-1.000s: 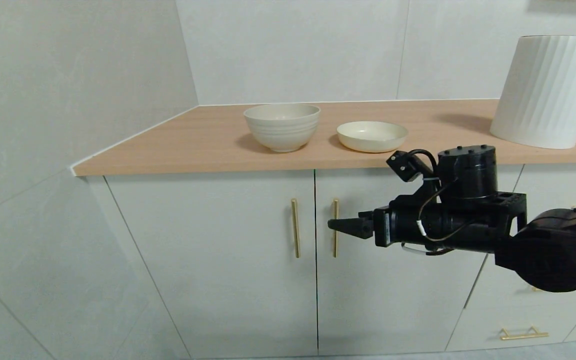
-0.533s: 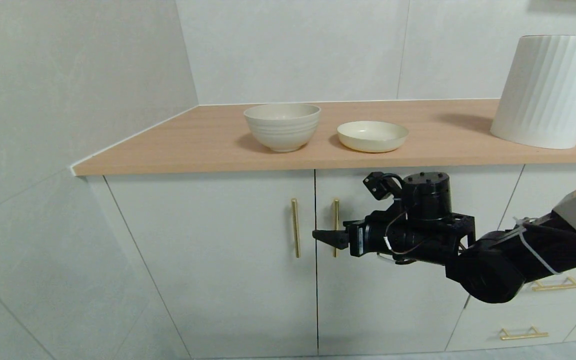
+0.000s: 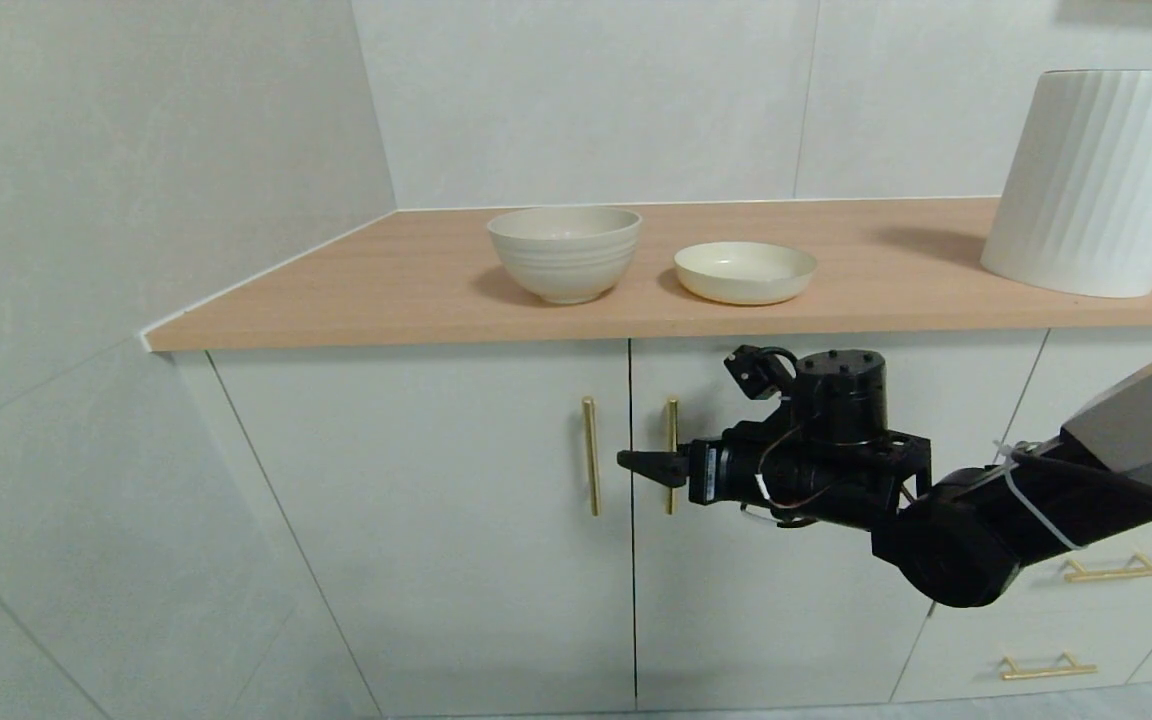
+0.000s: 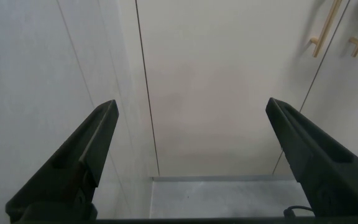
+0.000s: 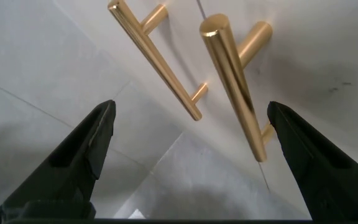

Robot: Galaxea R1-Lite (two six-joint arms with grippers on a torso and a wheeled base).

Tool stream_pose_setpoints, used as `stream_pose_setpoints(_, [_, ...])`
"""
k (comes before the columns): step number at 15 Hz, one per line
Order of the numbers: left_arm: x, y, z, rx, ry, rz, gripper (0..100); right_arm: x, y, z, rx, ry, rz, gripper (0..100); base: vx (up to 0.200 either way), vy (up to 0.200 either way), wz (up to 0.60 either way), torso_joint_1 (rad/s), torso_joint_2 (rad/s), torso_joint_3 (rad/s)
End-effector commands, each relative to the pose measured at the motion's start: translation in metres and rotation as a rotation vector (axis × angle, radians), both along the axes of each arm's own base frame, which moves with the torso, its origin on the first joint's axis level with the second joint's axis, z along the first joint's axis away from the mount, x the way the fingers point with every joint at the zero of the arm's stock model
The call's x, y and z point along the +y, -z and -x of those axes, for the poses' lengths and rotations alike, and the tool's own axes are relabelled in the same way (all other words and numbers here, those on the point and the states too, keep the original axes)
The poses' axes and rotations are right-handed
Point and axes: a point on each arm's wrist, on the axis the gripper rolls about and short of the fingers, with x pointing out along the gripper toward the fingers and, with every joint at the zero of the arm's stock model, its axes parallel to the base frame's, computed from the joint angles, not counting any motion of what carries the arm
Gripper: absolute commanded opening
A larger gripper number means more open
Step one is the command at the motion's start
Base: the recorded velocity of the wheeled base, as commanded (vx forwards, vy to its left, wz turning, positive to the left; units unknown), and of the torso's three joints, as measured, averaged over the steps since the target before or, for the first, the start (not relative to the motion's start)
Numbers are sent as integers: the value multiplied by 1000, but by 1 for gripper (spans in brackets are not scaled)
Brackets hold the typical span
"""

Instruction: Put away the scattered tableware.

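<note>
Hovering right hand (image 3: 648,466), spread wide, at the right door handle (image 3: 672,455). Left hand (image 4: 191,121) also wide. Bowl (image 3: 564,252) and dish (image 3: 745,271) sit side by side on counter (image 3: 406,290) above.

Wide-spread left hand (image 4: 190,106) facing cabinet door (image 4: 229,74), gold handles (image 4: 325,26) farther along.

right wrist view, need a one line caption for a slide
Open right gripper facing the nearer gold cabinet handle, the second handle just beside it.
</note>
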Motion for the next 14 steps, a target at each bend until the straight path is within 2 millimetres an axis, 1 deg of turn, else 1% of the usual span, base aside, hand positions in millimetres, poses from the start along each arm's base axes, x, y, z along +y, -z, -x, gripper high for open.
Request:
stream_pose_setpoints(1, [0, 0, 0, 1, -1, 0, 100, 1, 1, 0, 2, -4, -1, 100, 0, 0, 0, 0, 0, 0])
stream_pose_setpoints(4, [0, 0, 0, -1, -1, 0, 100, 4, 6, -2, -11, -5, -11, 100, 0, 0, 0, 0, 0, 0])
stream_pose_setpoints(7, [0, 0, 0, 1, 1, 0, 100, 11, 10, 0, -27, -23, -24, 100, 0, 0, 0, 0, 0, 0])
stream_pose_setpoints(11, [0, 0, 0, 1, -1, 0, 100, 15, 11, 7, 2, -42, -35, 100, 0, 0, 0, 0, 0, 0])
stream_pose_setpoints(14, [0, 0, 0, -1, -1, 0, 100, 14, 10, 8, 3, -43, -37, 100, 0, 0, 0, 0, 0, 0])
